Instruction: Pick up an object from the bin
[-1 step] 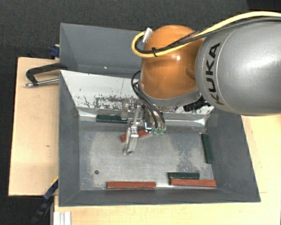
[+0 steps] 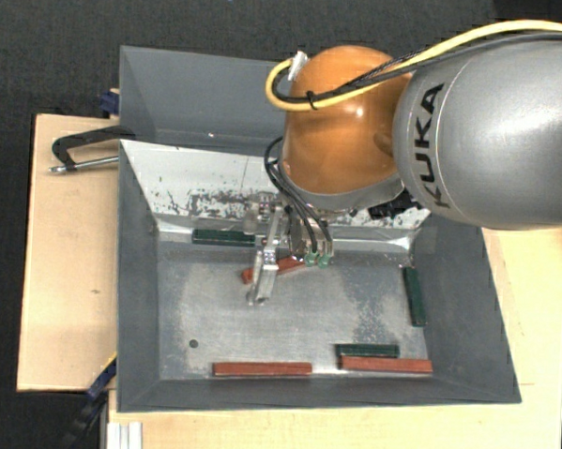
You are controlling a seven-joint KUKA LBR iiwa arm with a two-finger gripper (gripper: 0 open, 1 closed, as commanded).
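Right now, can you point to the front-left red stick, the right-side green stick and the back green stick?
front-left red stick (image 2: 261,368), camera view, middle of its length.
right-side green stick (image 2: 413,296), camera view, middle of its length.
back green stick (image 2: 222,235), camera view, middle of its length.

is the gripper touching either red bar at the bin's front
No, the gripper sits mid-bin, apart from the left red bar and the right red bar.

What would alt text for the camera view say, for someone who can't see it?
A grey robot arm with an orange wrist cover reaches down into a grey metal bin, ending by a small red piece near the back wall. Five flat bars, three dark green and two red-brown, lie scattered on its floor.
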